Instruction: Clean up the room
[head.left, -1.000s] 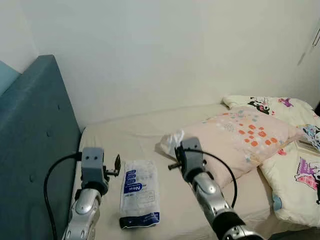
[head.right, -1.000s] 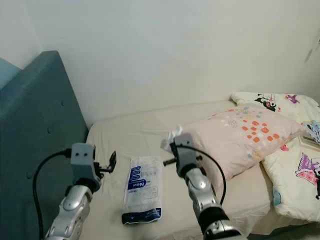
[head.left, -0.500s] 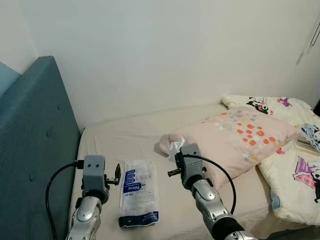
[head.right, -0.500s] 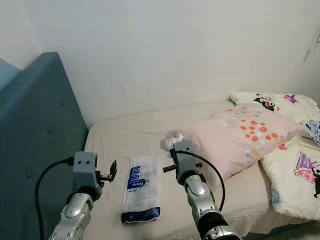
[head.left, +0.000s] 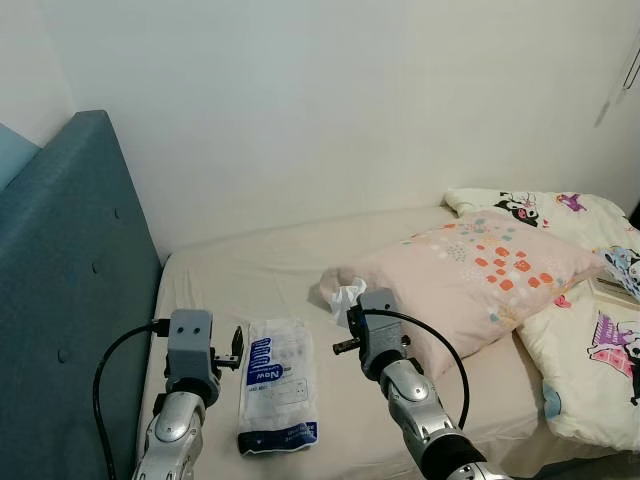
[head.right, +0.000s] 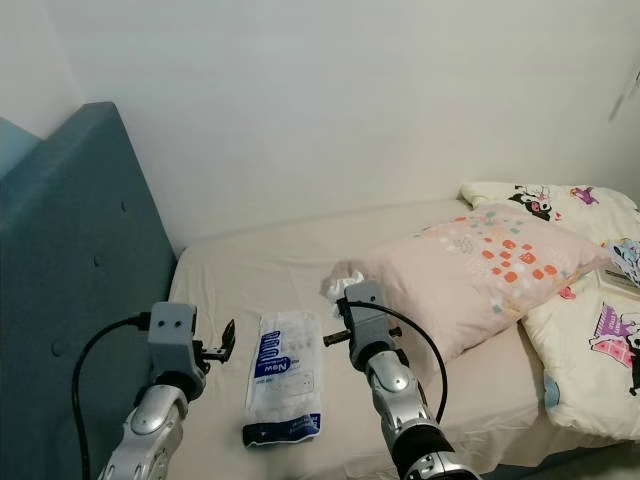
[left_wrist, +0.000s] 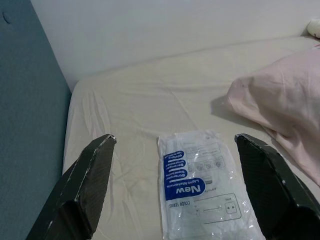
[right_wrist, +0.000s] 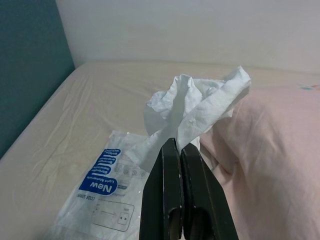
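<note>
A bed (head.left: 250, 270) with a cream sheet stands in a corner, against a white wall (head.left: 300, 100), with a teal padded headboard (head.left: 70, 260) along its left edge. Near that headboard edge, toward the front of the bed, lies a flat clear plastic packet (head.left: 277, 398) printed with blue lettering; what is inside it cannot be made out. To its right a pink pillow (head.left: 480, 270) with orange and blue spots lies across the middle of the bed, and a cartoon-print quilt (head.left: 590, 340) is bunched at the right edge.

The left pincer (left_wrist: 175, 185) hovers over the sheet just left of the packet, its two black fingers (left_wrist: 87, 185) spread wide with nothing between them. The right pincer (right_wrist: 178, 150) is held up above the bed between the packet and the near corner of the pillow, its fingers pressed tightly together on a crumpled white tissue (right_wrist: 195, 107), which stands up from the fingertips clear of the sheet
</note>
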